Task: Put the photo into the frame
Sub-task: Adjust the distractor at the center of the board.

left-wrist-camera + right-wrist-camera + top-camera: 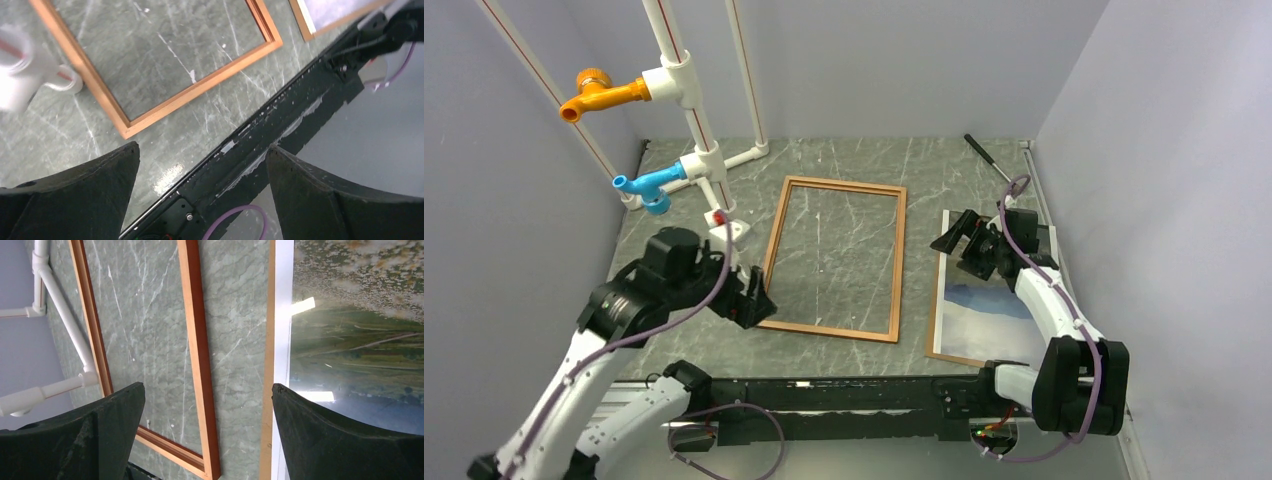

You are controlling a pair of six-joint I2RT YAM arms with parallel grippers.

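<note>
grey marble table [854,160]: reddish-brown wooden frame [901,264] mid-table, landscape photo [984,322] by right edge, both lengthwise near-to-far, photo's sky nearest; left hand [759,296], right hand [954,236] released.

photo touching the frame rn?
Apart. The right wrist view shows a bare strip of table between a rail of the frame and the edge of the photo.
</note>
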